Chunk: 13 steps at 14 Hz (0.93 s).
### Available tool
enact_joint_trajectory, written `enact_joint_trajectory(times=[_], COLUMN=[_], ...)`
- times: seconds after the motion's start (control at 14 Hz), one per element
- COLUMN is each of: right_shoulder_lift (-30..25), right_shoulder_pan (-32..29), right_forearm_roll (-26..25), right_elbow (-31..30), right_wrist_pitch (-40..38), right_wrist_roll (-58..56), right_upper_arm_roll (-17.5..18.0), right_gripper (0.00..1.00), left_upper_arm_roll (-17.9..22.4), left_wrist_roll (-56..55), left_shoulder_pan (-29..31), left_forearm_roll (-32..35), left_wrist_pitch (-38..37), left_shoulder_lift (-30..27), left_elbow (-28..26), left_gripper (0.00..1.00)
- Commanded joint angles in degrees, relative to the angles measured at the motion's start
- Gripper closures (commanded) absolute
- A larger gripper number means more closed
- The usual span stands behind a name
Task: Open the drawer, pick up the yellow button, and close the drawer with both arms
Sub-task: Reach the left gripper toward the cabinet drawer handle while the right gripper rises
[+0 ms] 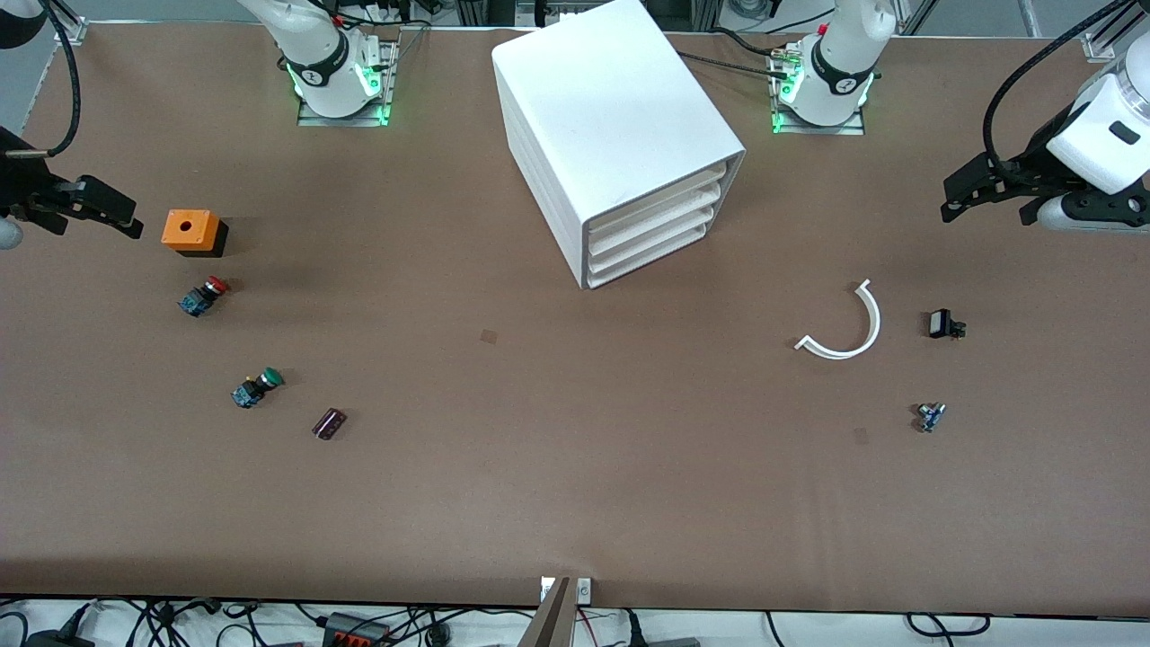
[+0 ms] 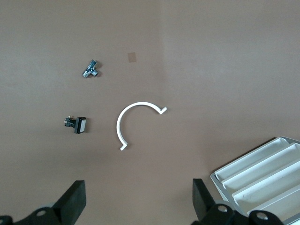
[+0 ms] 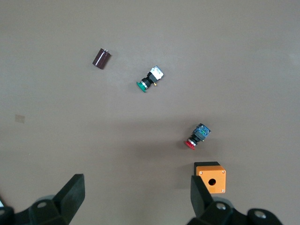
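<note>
Between the raised, open-fingered left gripper [image 1: 966,193] and right gripper [image 1: 117,214], the cabinet [image 1: 620,135] seemingly sits closed, unlabelled.

Your left arm [image 1: 1101,126] and right arm [image 1: 314,49] are glossy white with black joint bands, green-lit bases, black cables, and matte black grippers.

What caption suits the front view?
Two open grippers, left and right, wait beside a closed white cabinet.
</note>
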Motion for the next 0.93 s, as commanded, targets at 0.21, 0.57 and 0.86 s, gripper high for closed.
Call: enact_joint_trajectory(times=[0.21, 0.57, 0.86], right_shoulder_lift=[-0.7, 1.2, 5.0], right_shoulder_pan=[-0.4, 1.9, 6.8], right_forearm_roll=[-0.7, 0.2, 2.1], right_elbow=[-1.0, -0.4, 0.3], right_wrist_pitch=[0.6, 1.0, 2.5], right_wrist_roll=[-0.1, 0.0, 0.1], right_upper_arm_roll=[0.6, 0.7, 0.7], right_gripper=[0.0, 0.0, 0.0], left_upper_arm_roll=[0.2, 0.0, -0.6], left_wrist_roll=[0.6, 0.5, 1.3], left_shoulder_pan=[0.0, 0.5, 0.1], left_forearm_roll=[-0.6, -0.6, -0.7], left_wrist_pitch=[-0.5, -4.2, -7.3], left_shoulder_lift=[-1.1, -0.2, 1.6], left_elbow=[-0.7, 0.8, 1.0], left_gripper=[0.0, 0.0, 0.0])
